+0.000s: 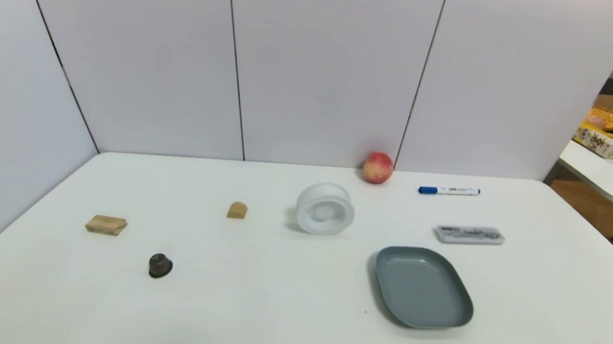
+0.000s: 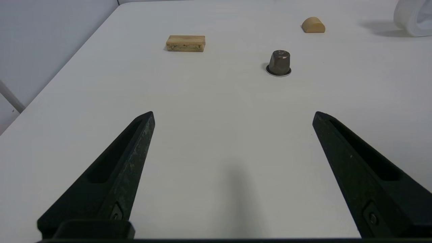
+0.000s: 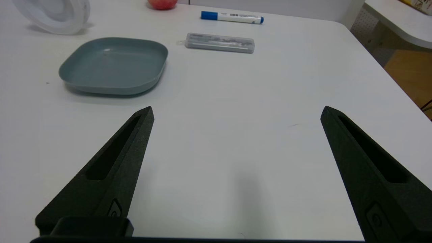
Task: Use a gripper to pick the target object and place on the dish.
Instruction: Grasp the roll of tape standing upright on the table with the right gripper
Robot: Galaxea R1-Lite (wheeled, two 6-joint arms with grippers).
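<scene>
Nearest, over the near part of the worktop (image 1: 274, 321), the right gripper (image 3: 237, 106) has its fingers spread wide with nothing between them, and the left gripper (image 2: 234, 111) is much the same over its own side, open and holding nothing. Neither shows in the head view. Further in, right of centre and a little low in the head view, lies the dish (image 1: 422, 291), with nothing on it. Beyond it, just below the middle of that frame, sits the tub (image 1: 325, 210), tipped on its side with its recessed face towards me, well apart from either gripper. The apple (image 1: 377, 168) lies behind it, by the wall. So I'd say the job is at its very start, the reach for the tub. Next, one arm, likelier the right, should go forward and inward with fingers wide, straddle the tub's rounded body and close gently; it could roll if nudged. The dish is a short carry back.
</scene>
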